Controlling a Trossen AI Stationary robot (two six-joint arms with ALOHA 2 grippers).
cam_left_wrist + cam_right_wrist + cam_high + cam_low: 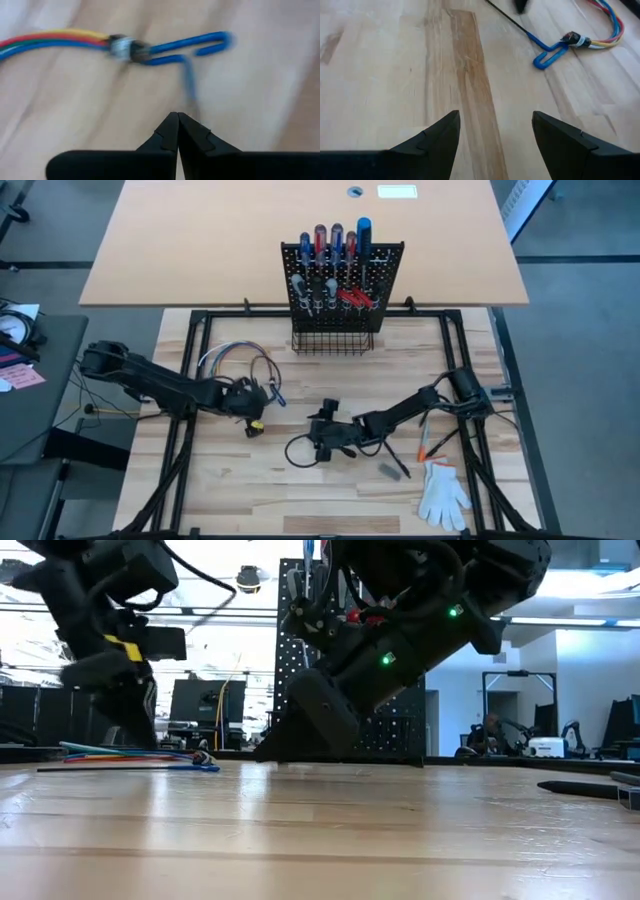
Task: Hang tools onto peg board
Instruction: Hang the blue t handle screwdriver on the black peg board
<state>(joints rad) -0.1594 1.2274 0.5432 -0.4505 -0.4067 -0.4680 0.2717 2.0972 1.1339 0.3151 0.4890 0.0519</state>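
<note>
Looking at the blue-handled hex key (547, 52): it lies flat on the wooden table (230, 480) left of centre, folded loop handle touching the connector end of the coloured wire loop (235, 358), thin dark shaft running away from it. Judgement: light, stiff steel, shaft slick and barely off the wood, so the coated blue loop is the better place to pinch. Left gripper (177, 120) sits right at the shaft end with its fingers pressed fully together; left wrist view shows no metal between the tips, so I can't confirm anything is gripped. Right gripper (495, 127) waits near table centre, fingers spread wide over bare wood, nothing between them. Peg board (341, 285) stands upright at the far edge, already carrying red and blue screwdrivers (335, 240). Right wrist view gives the key's handle and part of its shaft; left wrist view is smeared. High view alone shows the white glove (443, 492) near right.
</note>
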